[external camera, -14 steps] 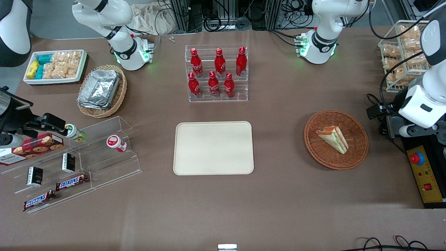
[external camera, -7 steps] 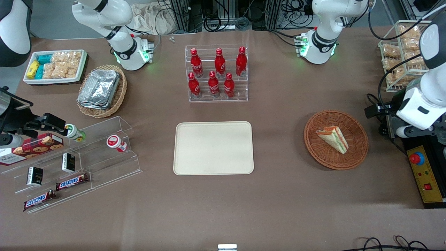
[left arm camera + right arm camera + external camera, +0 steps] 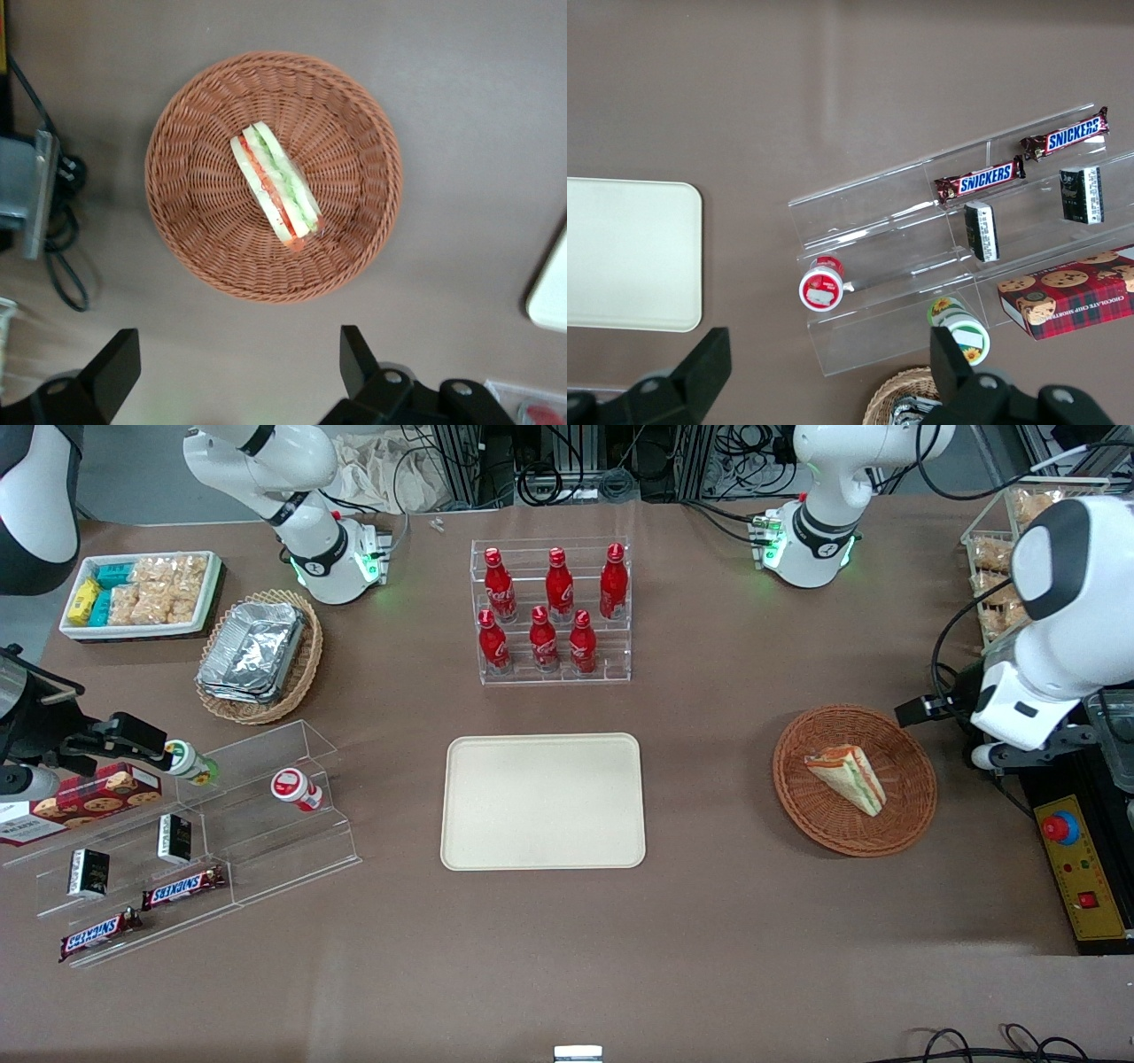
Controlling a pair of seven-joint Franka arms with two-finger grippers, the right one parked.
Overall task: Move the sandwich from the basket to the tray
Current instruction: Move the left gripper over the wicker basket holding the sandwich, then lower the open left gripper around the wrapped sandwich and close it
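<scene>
In the middle of the brown surface [image 3: 709, 957], you have the flat cream-beige rectangular plastic tray [image 3: 542, 802], with nothing on it. At three o'clock from the tray in the front view, well apart from it, sits the round reddish-brown woven wicker basket [image 3: 904, 797]. The triangular white-bread sandwich wedge [image 3: 846, 778] lies inside that basket, near its middle. It rests on its side, with its red and green filling edge showing.

Your tool [image 3: 235, 363] hangs above the surface, just off the basket's rim toward the working arm's end of the surface, at roughly two o'clock from the basket in the front view. Its two black fingers [image 3: 115, 367] are spread wide and hold nothing. In the left wrist view the basket [image 3: 354, 177] and sandwich [image 3: 275, 195] lie ahead of the gap between the fingers, clear of both, and a corner of the tray [image 3: 554, 292] shows at the frame's edge.

Farther from the front camera, at twelve o'clock from the tray, a clear acrylic stepped rack [image 3: 554, 673] holds six upright red bottles [image 3: 543, 638] in two rows.
</scene>
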